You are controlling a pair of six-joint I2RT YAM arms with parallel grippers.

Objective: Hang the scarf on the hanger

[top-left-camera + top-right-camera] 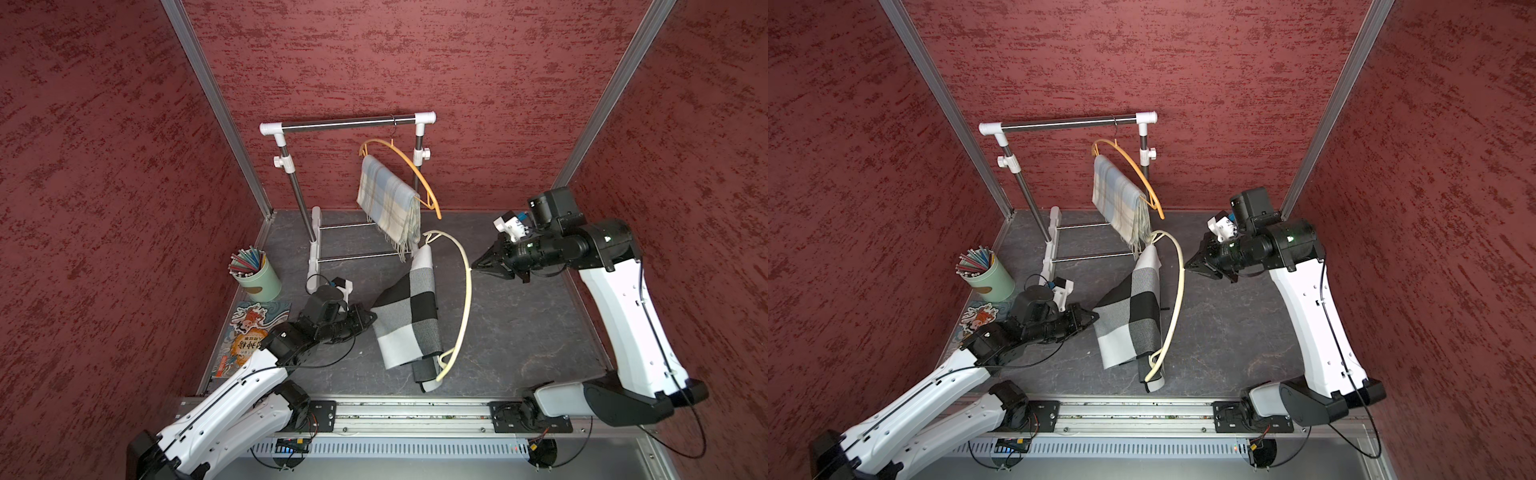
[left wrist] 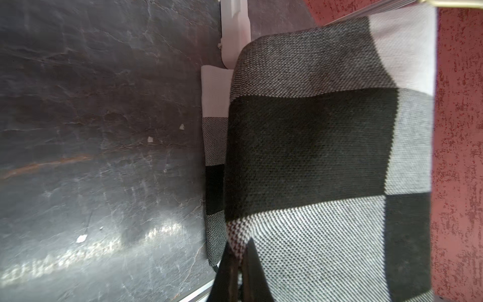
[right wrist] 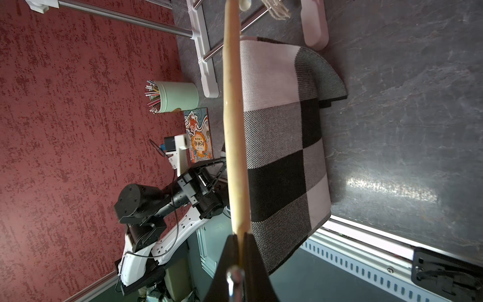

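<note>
Left gripper (image 1: 372,318), clamped on the checkered scarf (image 1: 409,320) at its edge, faces the right gripper (image 1: 473,266) pinching the cream hanger (image 1: 468,299), whose long axis runs front-to-back between them.

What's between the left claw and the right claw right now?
The checked scarf, draped over the cream hanger. The left claw pinches the scarf's edge, the right claw the hanger's arch, as both top views show.

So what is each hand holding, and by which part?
The left hand pinches the checked scarf at its side edge; right hand grips the cream hanger mid-arch.
</note>
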